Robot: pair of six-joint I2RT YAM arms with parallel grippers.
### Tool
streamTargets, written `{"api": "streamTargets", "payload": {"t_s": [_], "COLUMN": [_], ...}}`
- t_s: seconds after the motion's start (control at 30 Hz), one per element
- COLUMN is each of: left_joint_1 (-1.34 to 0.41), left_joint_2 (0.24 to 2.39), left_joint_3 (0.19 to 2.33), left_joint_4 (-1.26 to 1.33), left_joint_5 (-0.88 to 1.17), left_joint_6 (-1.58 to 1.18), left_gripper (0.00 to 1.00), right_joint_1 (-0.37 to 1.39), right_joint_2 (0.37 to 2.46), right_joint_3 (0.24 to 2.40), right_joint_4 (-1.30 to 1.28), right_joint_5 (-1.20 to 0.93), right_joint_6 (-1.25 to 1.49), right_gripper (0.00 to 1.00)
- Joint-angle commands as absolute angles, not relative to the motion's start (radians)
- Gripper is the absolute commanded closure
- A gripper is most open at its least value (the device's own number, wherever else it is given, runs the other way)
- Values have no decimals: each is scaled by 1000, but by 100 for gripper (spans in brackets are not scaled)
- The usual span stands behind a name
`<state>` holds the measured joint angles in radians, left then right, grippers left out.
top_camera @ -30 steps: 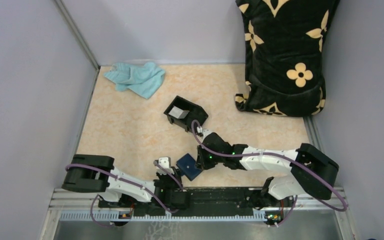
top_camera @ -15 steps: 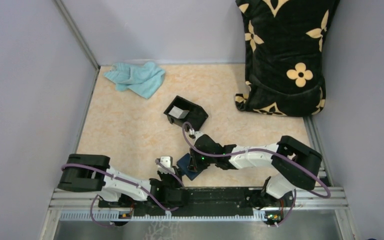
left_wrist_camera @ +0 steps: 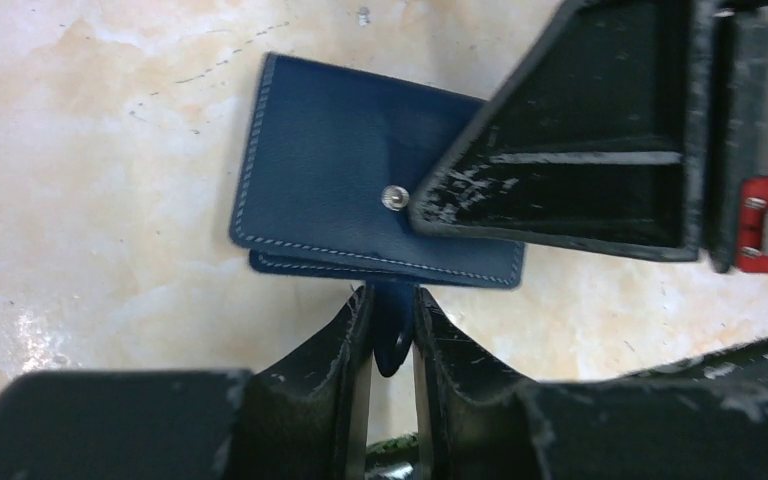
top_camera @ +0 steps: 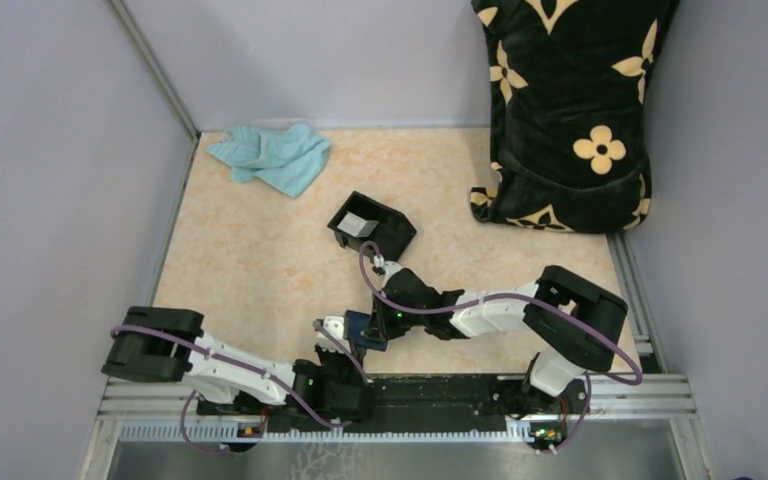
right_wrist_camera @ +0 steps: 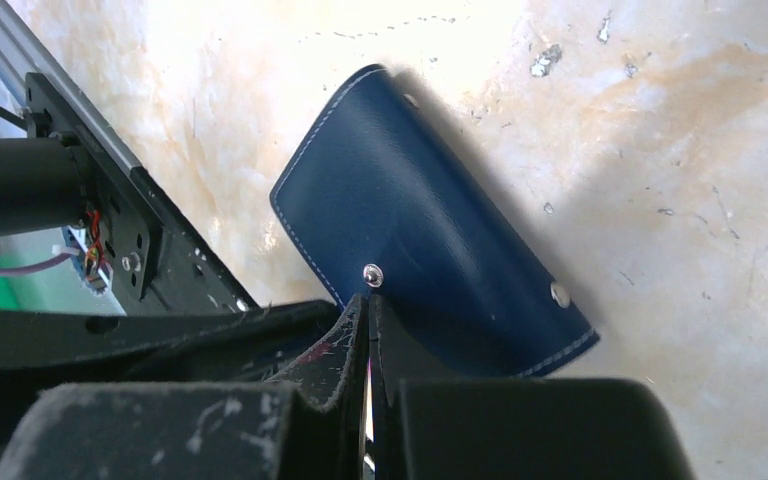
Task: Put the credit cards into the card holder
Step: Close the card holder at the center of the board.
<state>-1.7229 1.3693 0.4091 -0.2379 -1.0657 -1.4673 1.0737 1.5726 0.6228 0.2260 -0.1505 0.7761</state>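
The navy card holder (left_wrist_camera: 340, 170) lies folded on the table near the front edge, its silver snap (left_wrist_camera: 393, 197) facing up. My left gripper (left_wrist_camera: 392, 322) is part open around the holder's closing tab, which sticks out between the fingers. My right gripper (right_wrist_camera: 370, 305) is shut with nothing between its fingers, its tips resting on the card holder (right_wrist_camera: 430, 245) beside the snap. From above, both grippers meet over the card holder (top_camera: 363, 323). One pale credit card (top_camera: 358, 224) lies inside a black open box (top_camera: 392, 232) farther back.
A teal cloth (top_camera: 272, 157) lies at the back left. A black cushion with cream flowers (top_camera: 570, 110) stands at the back right. The metal rail (top_camera: 410, 392) runs along the near edge just in front of the card holder. Grey walls close both sides.
My right arm has swung left and nearer, and its shut tips have come down onto the card holder. The card holder has shifted a little left, toward the left gripper that is part open around its tab.
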Motion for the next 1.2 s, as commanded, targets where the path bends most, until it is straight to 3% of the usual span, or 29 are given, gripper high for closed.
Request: {"api": "streamTargets", "payload": {"t_s": [0.0, 0.1, 0.27, 0.7, 1.17], "left_joint_1": [-1747, -1756, -1764, -1764, -1766], "left_joint_2": [1337, 1330, 1356, 1757, 1565], "left_joint_3": [469, 496, 541, 791, 750], "left_joint_4": [-314, -349, -523, -1387, -1413], "left_joint_5": [-1079, -1100, -1130, -1113, -1266], "left_joint_6": [-1445, -1454, -1631, -2526, -2578], "left_gripper": [73, 70, 57, 48, 40], "right_joint_1": [1085, 1085, 1085, 1085, 1085], "right_joint_2": [1626, 1632, 1637, 1622, 1614], "right_joint_3": [609, 603, 590, 579, 636], "right_joint_4": [184, 187, 202, 179, 57], "right_joint_5": [-107, -107, -116, -116, -74], "right_joint_6": [767, 767, 772, 760, 686], "right_gripper": [100, 100, 100, 100, 100]}}
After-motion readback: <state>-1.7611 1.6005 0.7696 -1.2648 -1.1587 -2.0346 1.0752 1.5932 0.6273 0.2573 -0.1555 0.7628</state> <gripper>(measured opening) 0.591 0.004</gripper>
